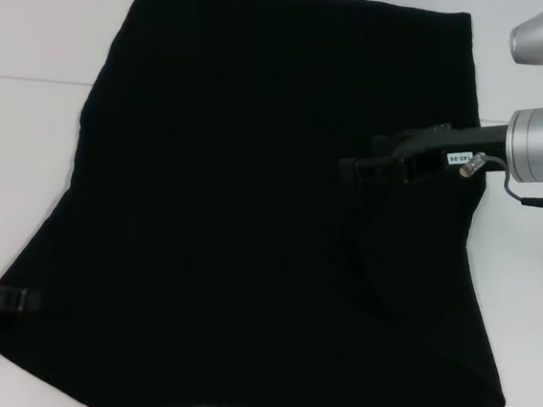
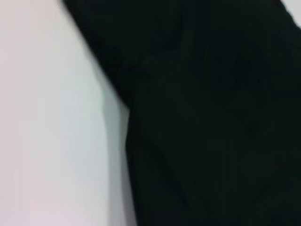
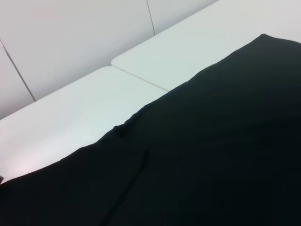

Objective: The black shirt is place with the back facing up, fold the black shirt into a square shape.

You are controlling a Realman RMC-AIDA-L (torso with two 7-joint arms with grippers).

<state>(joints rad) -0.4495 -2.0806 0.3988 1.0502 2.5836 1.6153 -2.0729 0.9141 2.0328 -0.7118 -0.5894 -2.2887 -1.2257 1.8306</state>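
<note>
The black shirt (image 1: 251, 211) lies spread flat across most of the white table (image 1: 38, 27), its straight hem toward the far edge and its wider end reaching the near edge. No print shows on the upper side. The right gripper (image 1: 357, 168) reaches in over the shirt from the table's right edge, low above the cloth; it is open. The left gripper (image 1: 36, 301) sits at the shirt's left border near the table's near left corner, and its state cannot be told. The step in hand looks like a lengthwise fold from the left. To do it well, pinch only the outer border, lift just clear, carry it straight across, and lay it parallel to the opposite side without dragging the cloth beneath.
</note>
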